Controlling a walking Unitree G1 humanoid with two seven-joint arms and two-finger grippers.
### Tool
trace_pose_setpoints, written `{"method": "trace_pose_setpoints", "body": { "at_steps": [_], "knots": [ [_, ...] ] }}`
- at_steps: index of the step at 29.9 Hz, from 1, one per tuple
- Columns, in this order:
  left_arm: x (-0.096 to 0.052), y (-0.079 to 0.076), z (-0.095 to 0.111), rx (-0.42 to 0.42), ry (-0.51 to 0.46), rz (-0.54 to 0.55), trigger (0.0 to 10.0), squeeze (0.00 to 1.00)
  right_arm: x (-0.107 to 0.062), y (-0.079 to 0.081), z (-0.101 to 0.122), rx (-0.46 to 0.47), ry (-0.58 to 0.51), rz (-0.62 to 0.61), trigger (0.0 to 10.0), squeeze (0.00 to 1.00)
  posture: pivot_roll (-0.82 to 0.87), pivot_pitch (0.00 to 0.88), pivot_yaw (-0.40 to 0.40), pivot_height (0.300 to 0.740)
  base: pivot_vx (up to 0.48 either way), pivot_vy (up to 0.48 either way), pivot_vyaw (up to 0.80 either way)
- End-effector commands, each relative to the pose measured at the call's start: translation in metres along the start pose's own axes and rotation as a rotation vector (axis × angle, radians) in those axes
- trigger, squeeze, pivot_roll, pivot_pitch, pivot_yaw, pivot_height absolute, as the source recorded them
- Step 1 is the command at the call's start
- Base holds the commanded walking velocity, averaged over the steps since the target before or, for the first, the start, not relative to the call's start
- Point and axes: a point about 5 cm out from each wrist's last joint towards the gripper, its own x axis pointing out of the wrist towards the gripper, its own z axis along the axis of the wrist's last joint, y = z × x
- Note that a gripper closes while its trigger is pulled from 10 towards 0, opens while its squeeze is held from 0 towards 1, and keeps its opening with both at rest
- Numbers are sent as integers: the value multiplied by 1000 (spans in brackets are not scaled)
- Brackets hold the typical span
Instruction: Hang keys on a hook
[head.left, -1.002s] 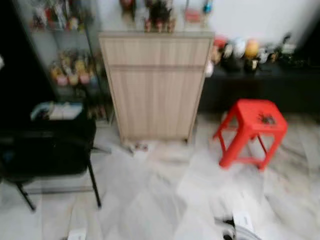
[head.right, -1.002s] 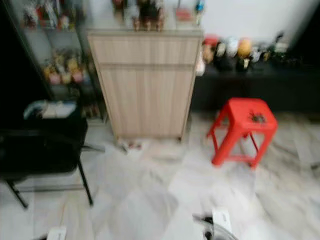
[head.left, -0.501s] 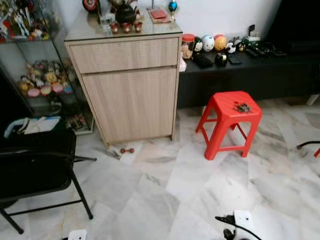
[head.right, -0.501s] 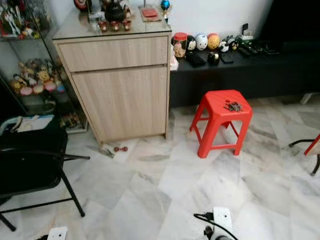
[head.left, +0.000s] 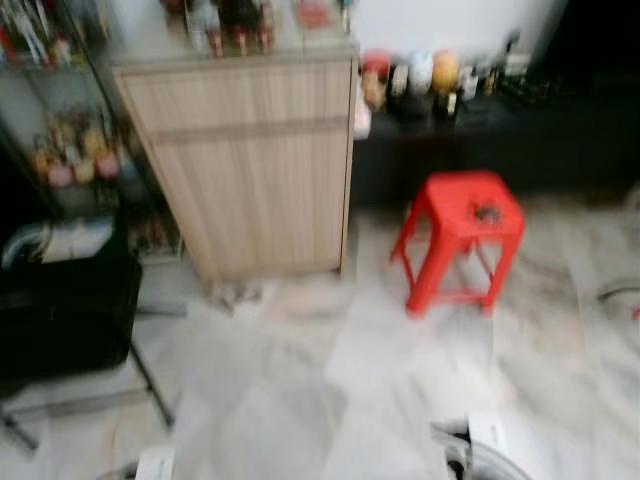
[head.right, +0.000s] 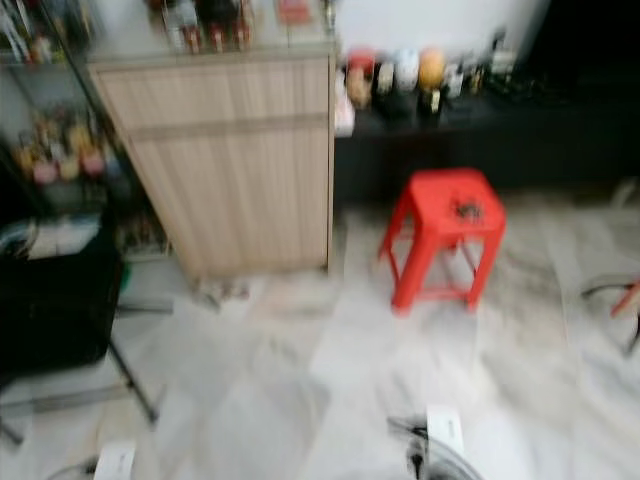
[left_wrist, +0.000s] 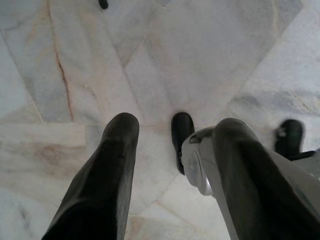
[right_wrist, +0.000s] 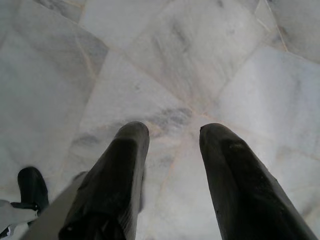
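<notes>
A small dark bunch of keys (head.left: 487, 212) lies on top of a red plastic stool (head.left: 460, 235), which stands on the marble floor to the right of a wooden cabinet (head.left: 250, 160). The head views are blurred. My left gripper (left_wrist: 175, 125) hangs over the floor tiles, open, with nothing between its black fingers. My right gripper (right_wrist: 174, 129) hangs over the floor too, open and holding nothing. Both are far from the stool.
A black folding chair (head.left: 60, 310) stands at the left, with a glass display shelf (head.left: 60, 130) behind it. A low black bench (head.left: 500, 130) with figurines runs along the wall at the back right. White parts and cables of my own arms show at the bottom of the head views.
The camera has shifted and the picture has blurred again. The stool, keys and cabinet stay where they were.
</notes>
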Motion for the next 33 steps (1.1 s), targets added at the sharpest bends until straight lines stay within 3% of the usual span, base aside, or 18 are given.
{"method": "trace_pose_setpoints", "body": {
  "at_steps": [1,14,21,33],
  "knots": [
    [0,-1,-5,-13,21,0,10000,0,0,-4,0,15,-5,-14,10000,0,-102,33,20,740,0,-345,0],
    [0,-1,-4,-21,19,1,10000,0,0,-4,1,11,-6,-13,10000,0,-103,38,17,740,0,-343,0],
    [0,-1,-4,-79,-5,23,10000,0,0,-5,1,8,-6,-13,10000,0,-104,38,13,740,0,0,0],
    [0,-3,-2,-79,-14,10,10000,0,0,-4,3,4,-10,-8,10000,0,-110,29,12,740,63,0,0]
  ]
}}
